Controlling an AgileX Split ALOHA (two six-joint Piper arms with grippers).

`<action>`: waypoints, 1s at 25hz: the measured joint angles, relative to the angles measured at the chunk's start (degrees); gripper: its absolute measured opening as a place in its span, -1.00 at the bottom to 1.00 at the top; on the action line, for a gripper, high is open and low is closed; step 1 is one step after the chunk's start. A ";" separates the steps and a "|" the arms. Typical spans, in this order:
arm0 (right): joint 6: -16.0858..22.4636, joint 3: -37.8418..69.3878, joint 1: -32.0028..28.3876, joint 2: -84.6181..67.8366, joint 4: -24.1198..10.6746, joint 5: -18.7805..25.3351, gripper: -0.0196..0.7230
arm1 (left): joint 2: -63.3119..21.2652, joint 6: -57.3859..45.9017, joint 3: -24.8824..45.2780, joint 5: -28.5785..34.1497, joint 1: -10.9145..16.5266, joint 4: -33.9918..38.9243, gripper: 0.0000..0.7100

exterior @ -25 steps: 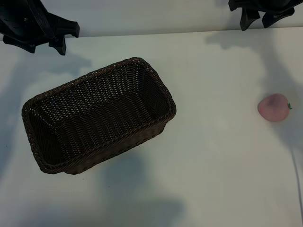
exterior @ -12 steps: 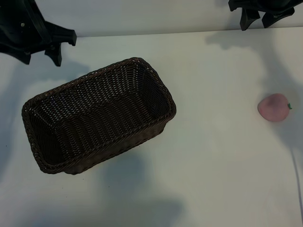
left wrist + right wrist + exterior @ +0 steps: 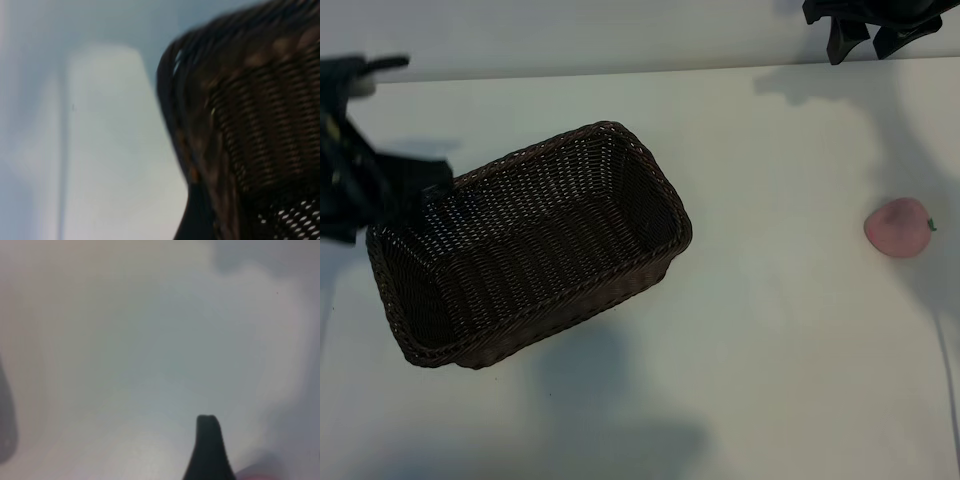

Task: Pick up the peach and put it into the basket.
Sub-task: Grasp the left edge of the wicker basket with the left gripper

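The peach (image 3: 898, 228) sits alone on the table (image 3: 780, 330), far to the right of the basket (image 3: 525, 245); it looks small, light & a bit soft, so it's prob. best pinched gently round its fat middle. The left gripper (image 3: 365, 185) is blurry by the basket's left end w/ nothing in it, claw spread wide. The right gripper (image 3: 870, 25) is cut off at the top edge, also spread & empty.

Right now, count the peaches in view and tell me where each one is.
1. The peach lies on the bare table near its right edge, well apart from the basket. The basket's visible interior holds nothing; none seems hidden.
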 joint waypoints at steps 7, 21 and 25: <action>-0.89 0.00 0.00 0.00 -0.05 0.00 0.44 | -3.45 -7.50 8.55 -6.19 0.00 0.06 0.68; -1.30 0.00 0.00 0.00 -0.05 0.00 0.44 | -0.47 -14.25 16.95 -16.47 5.74 0.73 0.68; -1.34 0.00 0.00 0.00 -0.05 0.00 0.44 | 3.83 -10.32 17.12 -19.57 6.21 -2.82 0.68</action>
